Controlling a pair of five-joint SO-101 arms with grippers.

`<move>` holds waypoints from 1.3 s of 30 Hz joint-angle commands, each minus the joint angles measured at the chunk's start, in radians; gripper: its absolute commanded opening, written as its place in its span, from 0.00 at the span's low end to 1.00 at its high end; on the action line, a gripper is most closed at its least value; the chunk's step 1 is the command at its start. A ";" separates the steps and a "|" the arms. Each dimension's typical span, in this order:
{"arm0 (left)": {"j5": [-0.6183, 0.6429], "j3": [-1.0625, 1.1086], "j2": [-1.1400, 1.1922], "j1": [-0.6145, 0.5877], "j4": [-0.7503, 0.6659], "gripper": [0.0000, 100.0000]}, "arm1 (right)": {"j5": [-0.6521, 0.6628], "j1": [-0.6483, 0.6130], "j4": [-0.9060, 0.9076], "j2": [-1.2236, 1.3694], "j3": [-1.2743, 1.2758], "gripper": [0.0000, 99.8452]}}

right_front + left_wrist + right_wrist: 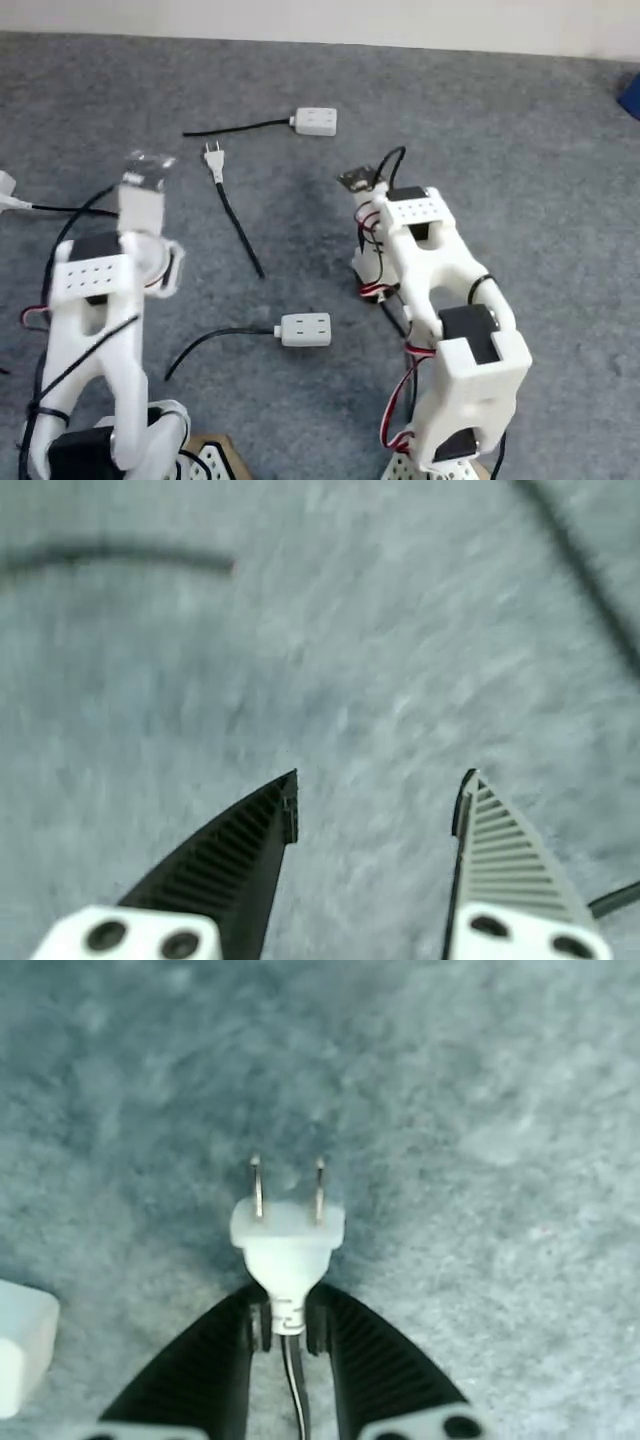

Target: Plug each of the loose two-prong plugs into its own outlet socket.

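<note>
My right gripper (288, 1312) is shut on the neck of a white two-prong plug (287, 1232), prongs pointing away over the grey carpet. In the high view this gripper (358, 182) hovers below and right of the far outlet socket (315, 121). A second socket (305, 329) lies nearer, between the arms. Another loose plug (212, 152) on a black cable lies left of centre. My left gripper (380, 780) is open over bare carpet, and in the high view it (145, 172) sits left of that plug.
A white plug-like piece (6, 194) with a black cable lies at the left edge. Black cables (120, 556) cross the carpet near my left gripper. A white block's corner (22, 1352) shows beside my right gripper. A blue object (630, 95) sits at the far right.
</note>
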 commanded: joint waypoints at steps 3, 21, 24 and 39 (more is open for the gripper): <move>0.008 -0.222 -0.030 0.085 0.023 0.30 | -0.026 -0.128 0.094 -0.280 -0.131 0.01; -0.112 -0.495 -0.038 0.127 0.454 0.51 | -0.075 -0.503 -0.355 -1.132 0.739 0.01; -0.112 -0.529 -0.038 0.208 0.514 0.54 | -0.077 -0.503 -0.378 -1.155 0.739 0.01; -0.092 -0.397 -0.027 0.272 0.367 0.54 | -0.084 -0.615 -0.298 -1.167 0.664 0.01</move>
